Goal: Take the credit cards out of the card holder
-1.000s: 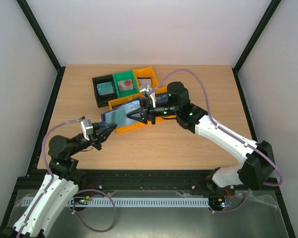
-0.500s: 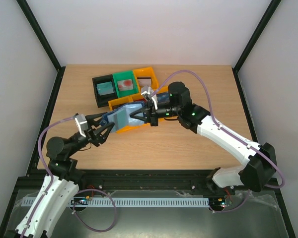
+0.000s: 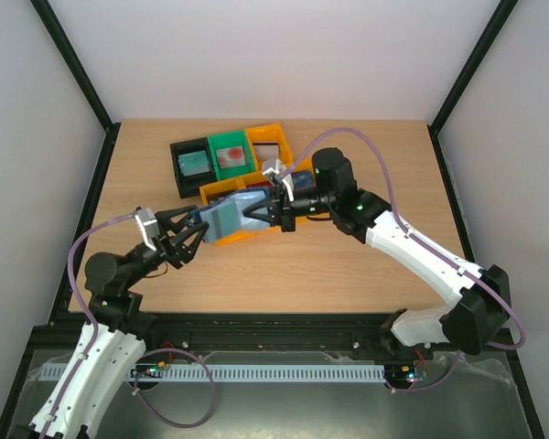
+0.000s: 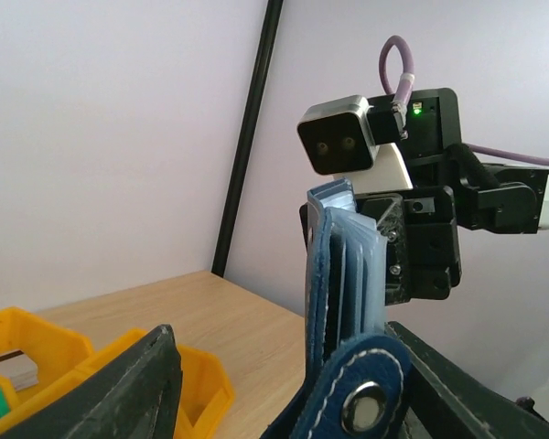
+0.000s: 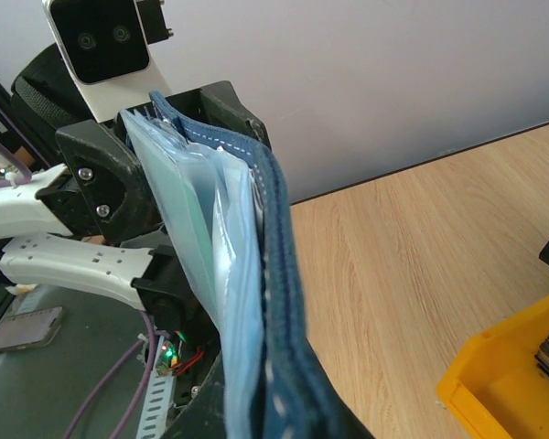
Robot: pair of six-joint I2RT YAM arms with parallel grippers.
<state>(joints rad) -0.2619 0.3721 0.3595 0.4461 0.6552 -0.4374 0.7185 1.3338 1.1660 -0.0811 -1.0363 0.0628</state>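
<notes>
The grip has changed sides. A second ago the left hand was pinched shut on the card holder's left end while the right hand stood spread beside it. Now the right hand (image 3: 250, 212) is clamped on the card holder (image 3: 224, 219), and the left hand (image 3: 196, 229) stands wide, a finger on either side of the holder's left end. The holder stays in the air over the front orange bin (image 3: 236, 236), near the middle of the surface (image 3: 366, 265). The bins have not moved.

Only the top view shows the whole row of bins toward the far edge. The black bin (image 3: 176, 169) holds a teal card (image 3: 194, 163), the green bin (image 3: 227, 140) holds a card with red on it (image 3: 231, 157), and a second orange bin (image 3: 276, 135) stands at the row's right end.

The left wrist view shows what the top view cannot. The holder stands on edge, navy outside, and its closing tab (image 4: 366, 393) with a metal snap hangs low between the left hand's spread fingers. The right hand's black fingers are closed on its far edge.

The right wrist view looks along the holder from the other end. Pale blue-grey inner layers (image 5: 201, 238) fan out from the navy cover. It cannot be told whether cards sit in them.
</notes>
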